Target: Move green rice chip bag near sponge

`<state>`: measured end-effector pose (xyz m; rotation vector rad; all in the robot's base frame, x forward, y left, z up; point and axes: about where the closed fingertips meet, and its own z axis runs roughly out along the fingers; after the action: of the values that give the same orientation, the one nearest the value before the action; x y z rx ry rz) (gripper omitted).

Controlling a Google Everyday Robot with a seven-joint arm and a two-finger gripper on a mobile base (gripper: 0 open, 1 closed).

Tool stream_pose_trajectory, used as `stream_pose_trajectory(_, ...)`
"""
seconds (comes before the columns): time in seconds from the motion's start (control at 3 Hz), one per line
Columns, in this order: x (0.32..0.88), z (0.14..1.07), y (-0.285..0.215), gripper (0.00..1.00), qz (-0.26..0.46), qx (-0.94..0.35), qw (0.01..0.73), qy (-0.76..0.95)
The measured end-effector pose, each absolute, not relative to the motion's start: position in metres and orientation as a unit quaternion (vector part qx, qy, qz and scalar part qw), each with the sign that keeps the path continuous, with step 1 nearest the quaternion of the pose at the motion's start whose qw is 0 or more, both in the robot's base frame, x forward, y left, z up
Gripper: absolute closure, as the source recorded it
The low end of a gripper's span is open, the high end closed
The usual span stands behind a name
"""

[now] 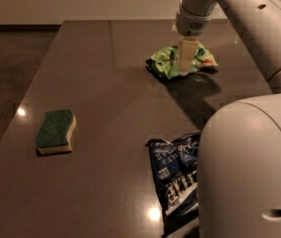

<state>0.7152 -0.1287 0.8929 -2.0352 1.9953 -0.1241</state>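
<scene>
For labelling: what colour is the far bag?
The bag is bright green with orange patches; the camera view shows it. The gripper is at it.

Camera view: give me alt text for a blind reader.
The gripper is at the green chip bag on the far side of the table; the sponge lies near left, a blue bag near right.
</scene>
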Motion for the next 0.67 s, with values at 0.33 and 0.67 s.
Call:
stream_pose_trajectory(0.33, 0.7208, 0.8835, -0.126, 0.16, -0.048, -0.714, 0.129, 0.687)
stream_pose_trajectory(0.67, 0.7206, 0.8782, -0.1256, 0.39, -0.048, -0.721, 0.12, 0.681)
